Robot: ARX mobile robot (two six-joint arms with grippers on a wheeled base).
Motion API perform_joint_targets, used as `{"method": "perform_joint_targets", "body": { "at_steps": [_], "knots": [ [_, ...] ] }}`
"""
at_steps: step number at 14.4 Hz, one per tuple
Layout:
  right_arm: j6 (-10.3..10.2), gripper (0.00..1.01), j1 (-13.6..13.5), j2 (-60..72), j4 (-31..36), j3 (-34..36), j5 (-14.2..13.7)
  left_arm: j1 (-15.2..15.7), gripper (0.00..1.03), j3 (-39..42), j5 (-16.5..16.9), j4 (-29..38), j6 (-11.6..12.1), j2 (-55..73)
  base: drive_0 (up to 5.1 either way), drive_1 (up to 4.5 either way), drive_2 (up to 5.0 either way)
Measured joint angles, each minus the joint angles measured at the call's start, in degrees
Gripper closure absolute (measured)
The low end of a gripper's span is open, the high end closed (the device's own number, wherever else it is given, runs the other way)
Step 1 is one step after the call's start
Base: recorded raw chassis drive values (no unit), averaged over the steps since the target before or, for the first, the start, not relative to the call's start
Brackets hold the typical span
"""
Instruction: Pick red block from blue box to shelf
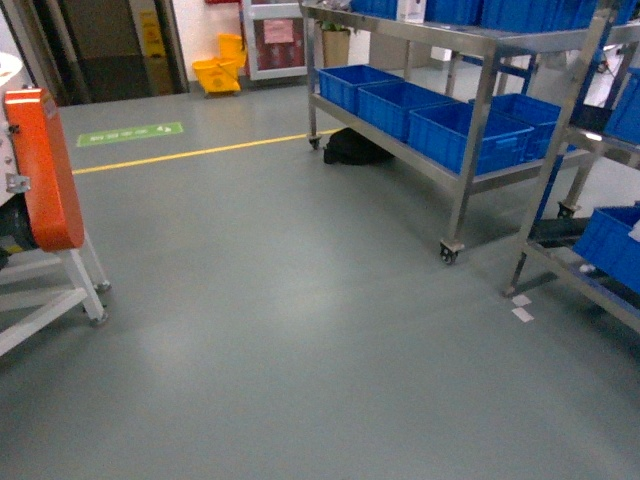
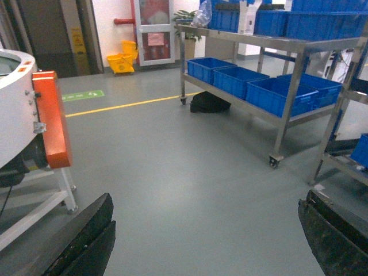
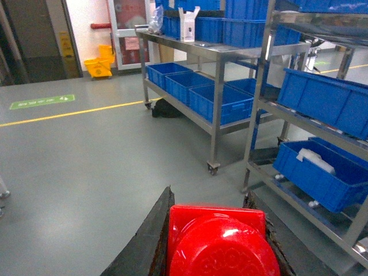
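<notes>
Clenched on the red block [image 3: 221, 241], my right arm's jaws hold it between their two dark fingers [image 3: 144, 241] at the bottom of the right wrist view, so I judge the pick from the blue box as done and the carry as the step in hand. My left arm's jaws stand wide apart with nothing between them, one dark finger [image 2: 80, 241] low at the left of the left wrist view and the other at the right edge, bare grey floor [image 2: 190, 190] showing in the gap. Neither arm shows in the head view. Ahead and to the right stands the shelf [image 3: 270, 86], a shiny steel rack with blue crates [image 3: 322, 167] on its tiers; one of them has something white lying inside. A second wheeled steel rack [image 1: 470, 150] with more blue bins stands further back, a dark bag on the floor beneath it. What I judge to be left: closing in on the shelf, raising the block over a tier and letting go. The block sits low and apart from any rail.
</notes>
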State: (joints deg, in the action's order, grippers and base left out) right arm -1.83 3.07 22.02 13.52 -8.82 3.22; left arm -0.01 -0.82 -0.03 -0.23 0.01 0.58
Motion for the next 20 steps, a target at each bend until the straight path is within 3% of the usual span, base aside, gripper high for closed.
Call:
{"method": "perform_joint_targets", "body": {
  "at_steps": [20],
  "knots": [
    [0.00,0.73,0.00,0.00,0.00,0.00,0.00,0.00,0.05,0.00,0.00,0.02,0.00,0.00,-1.5,-1.55,-1.5]
  ]
}}
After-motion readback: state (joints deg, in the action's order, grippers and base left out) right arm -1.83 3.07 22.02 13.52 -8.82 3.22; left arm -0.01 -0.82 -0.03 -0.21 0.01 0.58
